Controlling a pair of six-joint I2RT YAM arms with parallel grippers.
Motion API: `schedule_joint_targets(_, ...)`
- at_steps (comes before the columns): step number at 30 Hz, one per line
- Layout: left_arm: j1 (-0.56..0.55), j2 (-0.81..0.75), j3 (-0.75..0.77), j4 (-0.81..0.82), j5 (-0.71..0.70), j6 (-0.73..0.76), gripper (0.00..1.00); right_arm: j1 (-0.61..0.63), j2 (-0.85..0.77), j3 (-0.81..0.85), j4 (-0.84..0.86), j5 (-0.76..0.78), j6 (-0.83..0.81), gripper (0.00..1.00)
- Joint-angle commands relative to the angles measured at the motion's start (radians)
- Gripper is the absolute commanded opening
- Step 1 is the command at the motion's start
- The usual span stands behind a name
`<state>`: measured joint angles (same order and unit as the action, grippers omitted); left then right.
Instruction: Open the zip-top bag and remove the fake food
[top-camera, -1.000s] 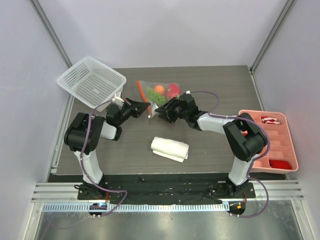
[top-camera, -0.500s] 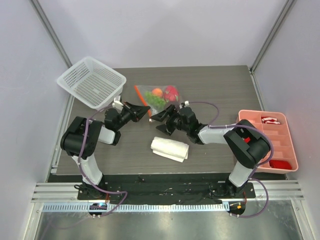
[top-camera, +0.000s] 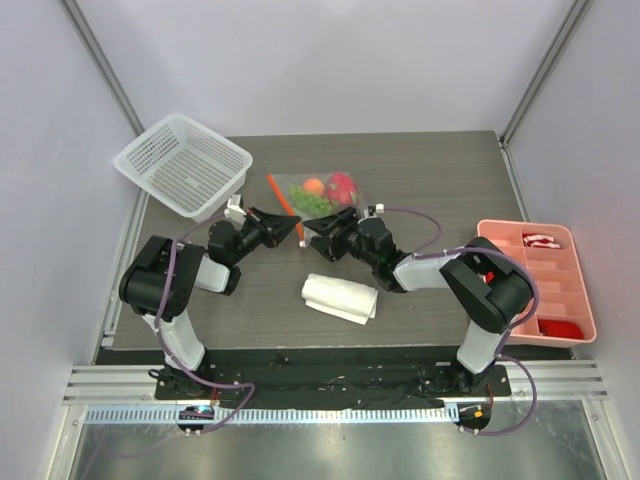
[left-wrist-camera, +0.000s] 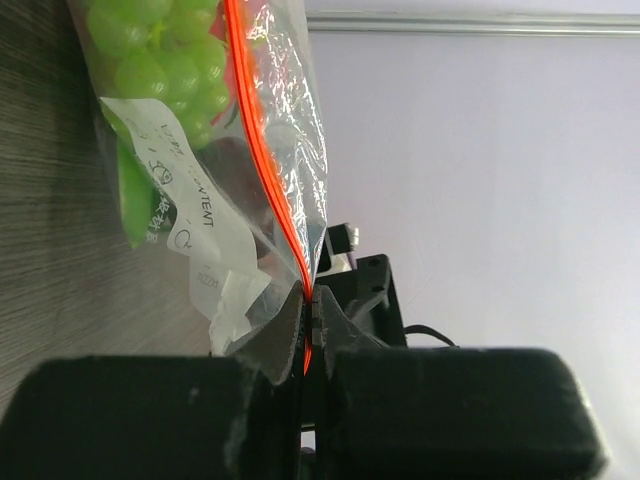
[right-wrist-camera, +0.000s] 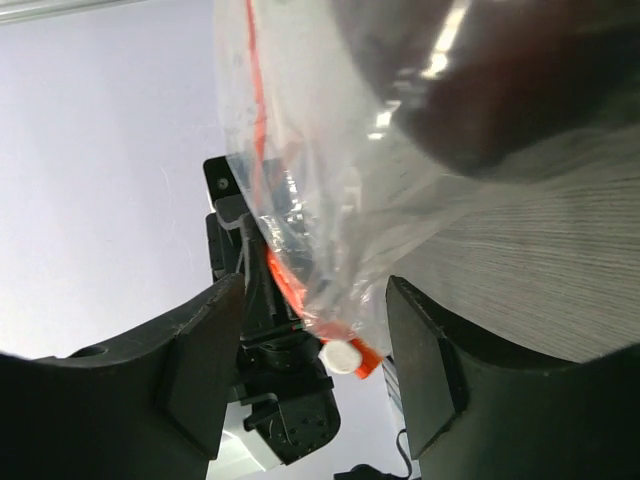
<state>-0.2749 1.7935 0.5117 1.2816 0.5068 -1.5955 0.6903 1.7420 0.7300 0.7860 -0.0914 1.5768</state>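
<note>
The clear zip-top bag (top-camera: 318, 195) is held up at the table's middle back with the fake food inside: a small orange (top-camera: 314, 185), a red-pink dragon fruit (top-camera: 342, 185) and green grapes (left-wrist-camera: 160, 60). My left gripper (top-camera: 297, 229) is shut on the bag's orange-red zipper strip (left-wrist-camera: 270, 170) at its near end. In its own view the left gripper (left-wrist-camera: 308, 320) shows the strip pinched between the jaws. My right gripper (right-wrist-camera: 315, 350) is open. Its fingers straddle the bag's corner and the white slider (right-wrist-camera: 342, 357) without touching. A dark purple fruit (right-wrist-camera: 500, 90) shows through the plastic.
A white mesh basket (top-camera: 183, 163) stands tilted at the back left corner. A folded white cloth (top-camera: 340, 297) lies in front of both grippers. A pink divided tray (top-camera: 540, 280) with red items sits off the table's right edge.
The right gripper opened, drew back from the bag, then came in again around its corner. The left gripper stayed shut on the strip and dragged the bag slightly toward the table's front.
</note>
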Motion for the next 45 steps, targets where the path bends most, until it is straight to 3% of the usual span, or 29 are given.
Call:
schedule_joint_targets(1,-0.004,-0.051,0.011,0.05,0.029,0.0,0.0,0.006,-0.002,-0.032,0.067,0.045,0.051,0.64)
schedule_joint_targets(8,-0.004,-0.069,0.005,0.01,0.05,0.023,0.0,-0.005,0.06,-0.026,0.138,-0.005,0.068,0.65)
schedule_joint_targets(12,-0.004,-0.075,-0.006,-0.007,0.055,0.043,0.0,-0.009,0.112,0.028,0.173,-0.05,0.057,0.55)
schedule_joint_targets(16,-0.001,-0.078,-0.013,-0.022,0.059,0.074,0.0,-0.011,0.07,-0.001,0.161,-0.013,0.051,0.11)
schedule_joint_targets(18,0.003,-0.115,-0.004,-0.094,0.062,0.132,0.0,-0.017,0.027,0.005,0.087,-0.004,0.016,0.01)
schedule_joint_targets(21,0.003,-0.19,0.011,-0.356,0.041,0.297,0.09,-0.032,0.005,0.005,0.065,-0.007,0.009,0.01)
schedule_joint_targets(22,0.002,-0.259,0.011,-0.477,0.026,0.374,0.28,-0.038,0.005,0.008,0.058,-0.008,0.009,0.01)
schedule_joint_targets(24,-0.001,-0.336,0.011,-0.62,-0.039,0.443,0.45,-0.043,0.014,0.025,0.042,-0.013,0.005,0.01)
schedule_joint_targets(25,-0.007,-0.417,0.023,-0.692,-0.066,0.483,0.6,-0.046,0.017,0.028,0.039,-0.014,0.008,0.01)
schedule_joint_targets(26,-0.013,-0.449,0.03,-0.828,-0.089,0.543,0.62,-0.044,0.019,0.035,0.044,-0.018,0.012,0.01)
schedule_joint_targets(28,-0.033,-0.514,0.028,-0.89,-0.131,0.577,0.6,-0.044,0.017,0.045,0.036,-0.018,0.015,0.01)
schedule_joint_targets(31,-0.067,-0.526,0.008,-0.898,-0.136,0.582,0.48,-0.046,-0.021,0.049,-0.028,-0.007,0.023,0.01)
schedule_joint_targets(37,-0.234,-0.467,0.063,-0.939,-0.226,0.672,0.51,-0.044,-0.085,0.108,-0.237,0.009,-0.047,0.01)
schedule_joint_targets(40,-0.264,-0.485,0.09,-1.011,-0.345,0.732,0.49,-0.049,-0.082,0.109,-0.245,-0.002,-0.046,0.01)
schedule_joint_targets(45,-0.267,-0.476,0.134,-1.035,-0.341,0.755,0.43,-0.049,-0.087,0.112,-0.261,-0.007,-0.058,0.01)
